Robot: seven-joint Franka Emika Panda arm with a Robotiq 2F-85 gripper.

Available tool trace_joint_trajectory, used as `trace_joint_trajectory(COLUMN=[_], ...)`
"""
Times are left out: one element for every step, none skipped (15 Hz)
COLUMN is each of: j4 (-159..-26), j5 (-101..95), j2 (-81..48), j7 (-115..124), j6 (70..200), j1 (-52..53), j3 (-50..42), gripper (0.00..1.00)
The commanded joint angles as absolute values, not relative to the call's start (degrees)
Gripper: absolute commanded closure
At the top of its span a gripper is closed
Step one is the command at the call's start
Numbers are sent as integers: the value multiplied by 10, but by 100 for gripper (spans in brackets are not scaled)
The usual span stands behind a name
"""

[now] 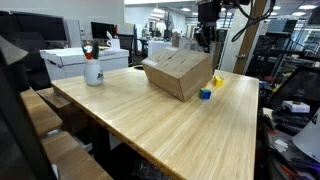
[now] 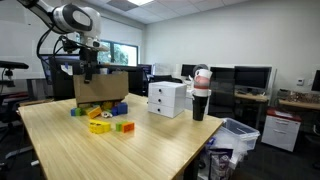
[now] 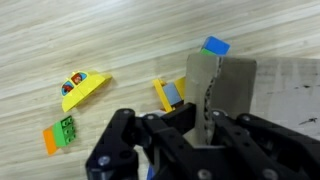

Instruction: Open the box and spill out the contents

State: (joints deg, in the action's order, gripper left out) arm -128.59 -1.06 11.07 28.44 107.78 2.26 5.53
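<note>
Open-plan lab/office. A light-wood table (image 1: 190,135) (image 2: 140,155) fills the lower frame in both exterior views. A small white drawer unit (image 2: 167,98) stands on it at centre frame. Pale walls (image 2: 200,35) span the upper right of an exterior view, with a window (image 2: 125,52) at centre left and a lit ceiling panel (image 2: 120,4) at the top edge. Dark monitors (image 2: 250,76) sit on a desk at right, with a white filing cabinet (image 2: 282,128) at far right and a lined bin (image 2: 236,135) at lower right on grey floor (image 2: 295,165). Rows of ceiling lights (image 1: 165,12) recede at upper centre.
</note>
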Motion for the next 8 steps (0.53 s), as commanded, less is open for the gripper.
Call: trace_joint_trajectory(j4=[-1291, -1291, -1287, -1284, -1281, -1277, -1272, -1268], j5=[-1, 2, 3, 3, 2, 3, 2, 3], j2=[108, 108, 110, 114, 116, 118, 119, 121], j7=[291, 290, 288, 288, 287, 286, 287, 286], j6=[1068, 1069, 1069, 1069, 1069, 1070, 1072, 1074], j1=[21, 22, 23, 23, 24, 25, 26, 28], j3=[58, 57, 58, 58, 59, 60, 61, 63], gripper=[96, 96, 96, 96, 96, 96, 96, 96])
